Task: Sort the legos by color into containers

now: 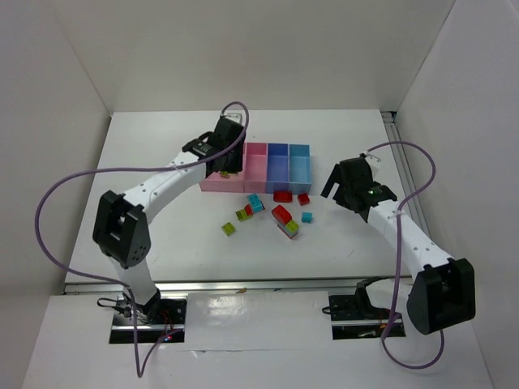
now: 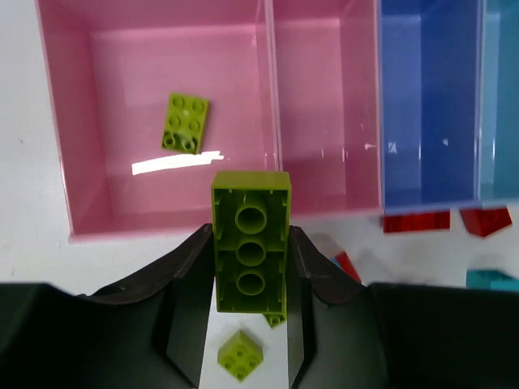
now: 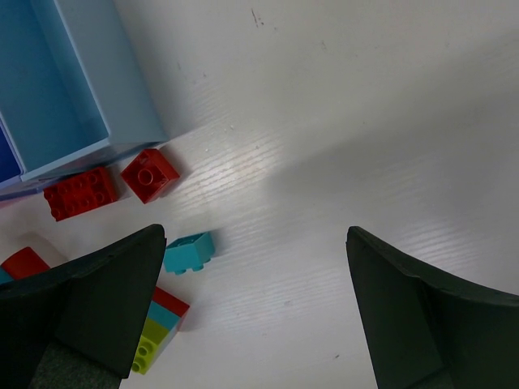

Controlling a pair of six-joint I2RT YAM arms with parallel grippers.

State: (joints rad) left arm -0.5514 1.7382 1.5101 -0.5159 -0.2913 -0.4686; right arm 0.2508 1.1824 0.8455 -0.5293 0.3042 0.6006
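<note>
Left arm (image 1: pixel 158 185): I stretch it forward and inward, wrist tipped down.
Left gripper (image 2: pixel 250 239): my black fingers clamp the long sides of a lime green plastic brick (image 2: pixel 250 203), its hollow underside facing my wrist camera.
Right arm (image 1: pixel 409 239): I angle it forward and inward.
Right gripper (image 3: pixel 255 243): my fingers are spread wide and hold nothing.

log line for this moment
left fingers shut on green brick at wide pink bin edge | second green brick inside it | right fingers open, empty | red bricks, cyan brick on table
</note>
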